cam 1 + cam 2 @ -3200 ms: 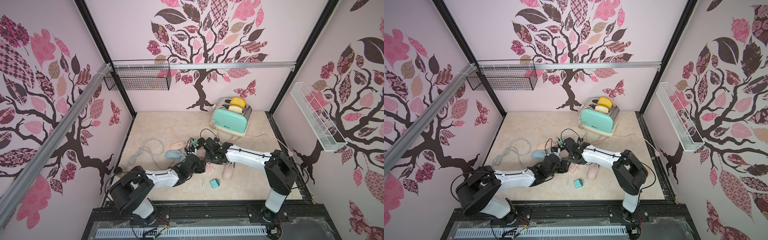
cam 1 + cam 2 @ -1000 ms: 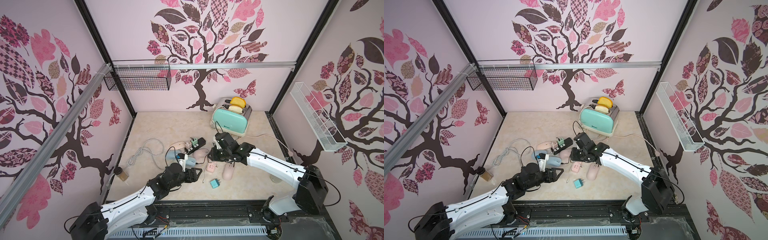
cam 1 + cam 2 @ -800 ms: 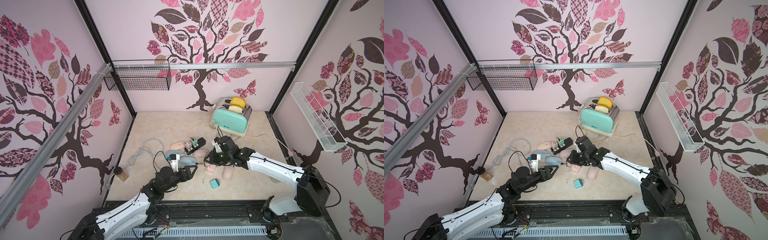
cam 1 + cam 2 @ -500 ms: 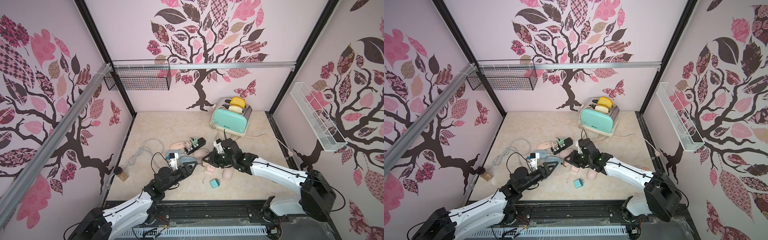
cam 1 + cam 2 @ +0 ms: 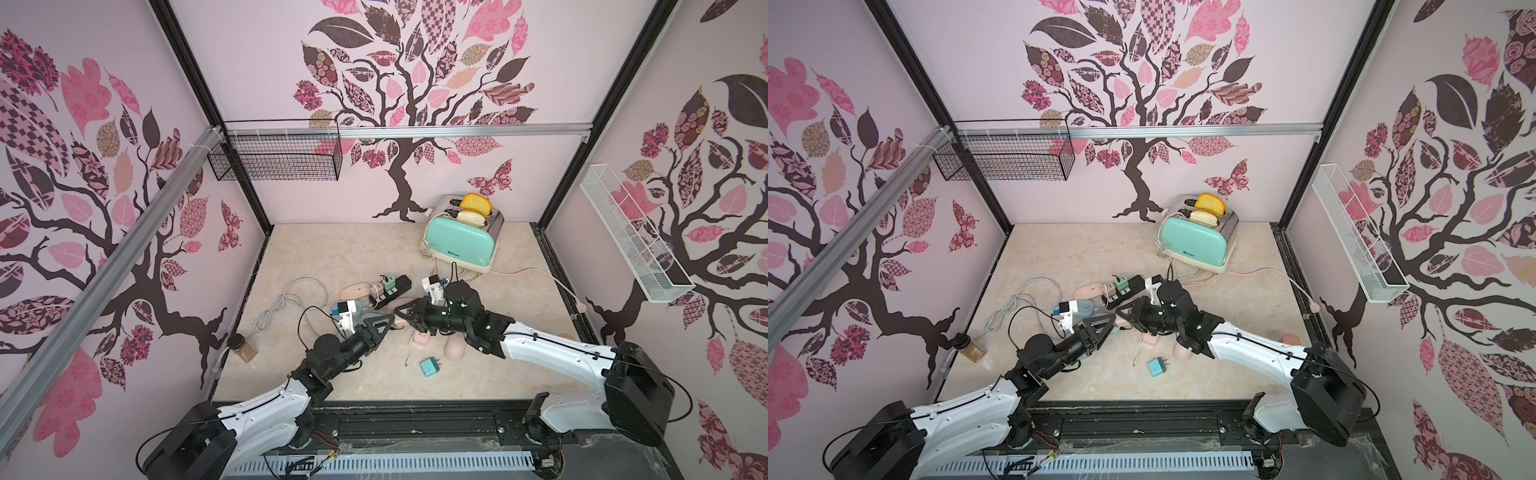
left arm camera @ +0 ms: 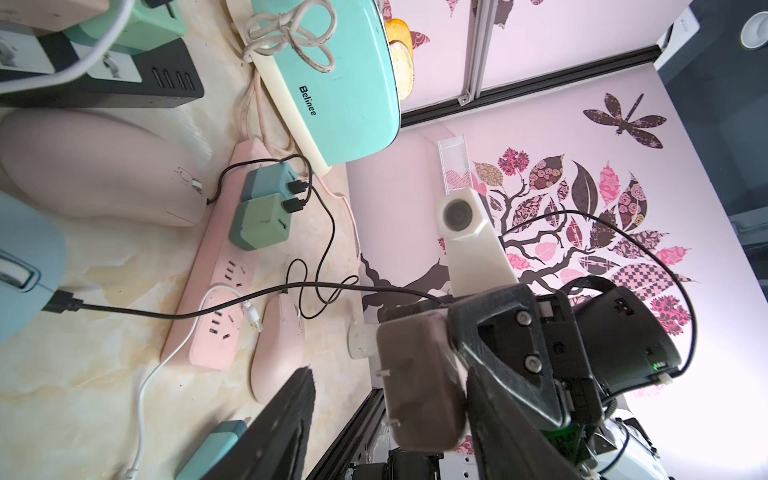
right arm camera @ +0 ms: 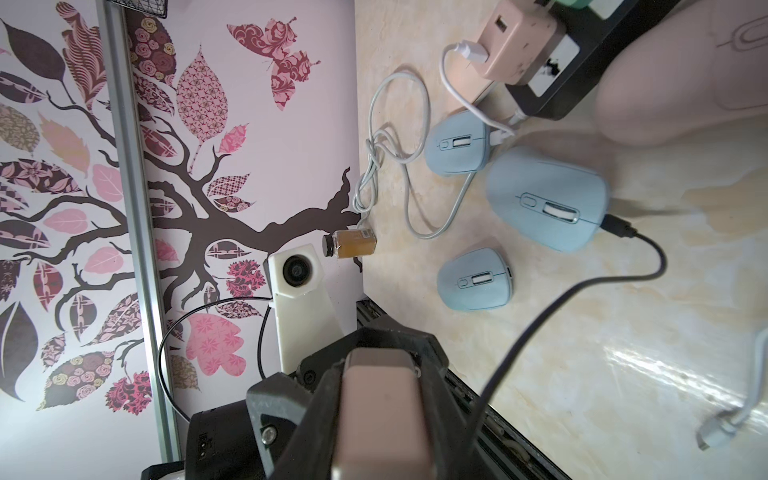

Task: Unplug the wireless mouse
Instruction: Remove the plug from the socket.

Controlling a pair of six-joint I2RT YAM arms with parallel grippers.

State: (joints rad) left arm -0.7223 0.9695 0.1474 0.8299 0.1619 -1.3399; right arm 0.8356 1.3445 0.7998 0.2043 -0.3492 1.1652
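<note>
The wireless mouse point(image 7: 548, 199) is light blue and lies on the floor, with a black cable's plug point(image 7: 619, 226) in its front end. It also shows in the left wrist view point(image 6: 25, 266) and in a top view point(image 5: 1086, 307). The black cable point(image 6: 249, 297) runs to a pink charger block point(image 6: 419, 378) held above the floor. My right gripper point(image 7: 382, 415) is shut on that charger point(image 7: 382, 419). My left gripper point(image 6: 390, 399) is open, one finger point(image 6: 286, 419) standing off to one side of the charger. In both top views the left point(image 5: 384, 322) and right point(image 5: 401, 311) tips meet.
A black power strip point(image 5: 392, 286) and a pink power strip point(image 6: 216, 270) carry chargers. Pink mice point(image 6: 99, 166) and two more blue mice point(image 7: 457, 143) lie around them. The teal toaster point(image 5: 461, 239) stands behind. A teal charger point(image 5: 430, 366), a white cable point(image 5: 286, 299) and a jar point(image 5: 245, 351) lie nearby.
My left arm has reached forward until its tip meets the right gripper, and its jaws have narrowed. The right gripper has shifted slightly toward the left arm, still holding the charger.
</note>
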